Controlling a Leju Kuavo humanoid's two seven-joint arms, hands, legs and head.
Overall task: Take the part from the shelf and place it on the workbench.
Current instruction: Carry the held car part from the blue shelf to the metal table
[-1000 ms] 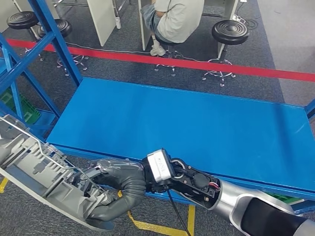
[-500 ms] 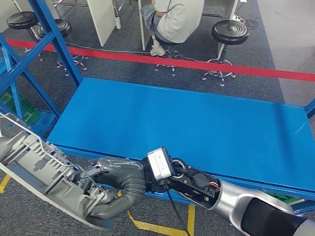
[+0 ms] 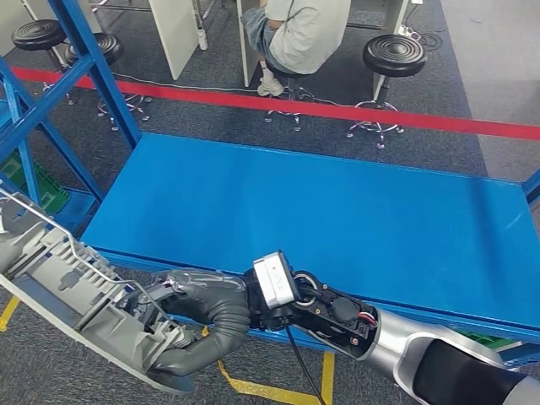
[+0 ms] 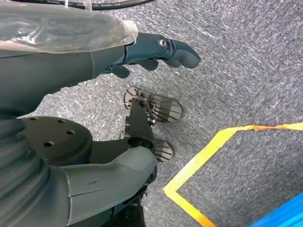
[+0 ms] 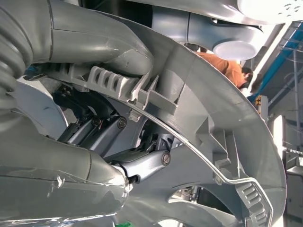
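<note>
Below workbench front edge — right robot hand grips part.

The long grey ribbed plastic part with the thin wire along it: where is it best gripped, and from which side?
At the near end, where the right hand already holds the long grey ribbed plastic part, coming from the robot's right. Open ribs there give the fingers purchase, though the long body overhangs leftward, so a second hold mid-length would likely steady it.
</note>
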